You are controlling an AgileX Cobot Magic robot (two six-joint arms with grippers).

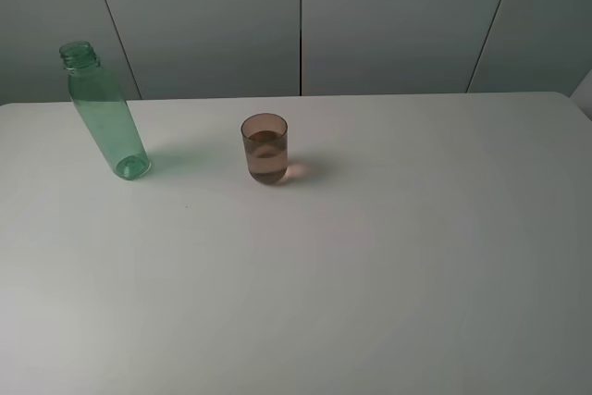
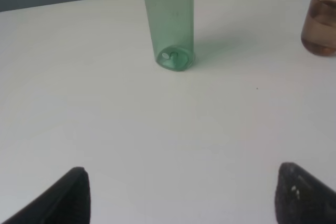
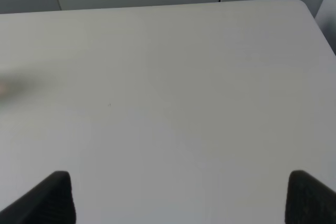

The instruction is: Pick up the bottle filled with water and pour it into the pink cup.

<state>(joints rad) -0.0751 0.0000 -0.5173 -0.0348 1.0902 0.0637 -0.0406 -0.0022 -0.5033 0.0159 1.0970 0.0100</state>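
The green bottle (image 1: 104, 113) stands upright and uncapped at the back left of the white table (image 1: 370, 265). Right of it, near the table's middle back, stands the pink cup (image 1: 265, 148) with liquid in its lower half. In the left wrist view the bottle (image 2: 170, 22) stands ahead of my left gripper (image 2: 181, 195), well apart from it, and the cup (image 2: 319, 22) shows at the frame's edge. The left fingers (image 2: 68, 198) are spread wide with nothing between them. My right gripper (image 3: 178, 198) also stands open over bare table. Neither gripper appears in the exterior high view.
Grey wall panels (image 1: 296, 16) rise behind the table's far edge. The table's right corner (image 3: 307, 4) appears in the right wrist view.
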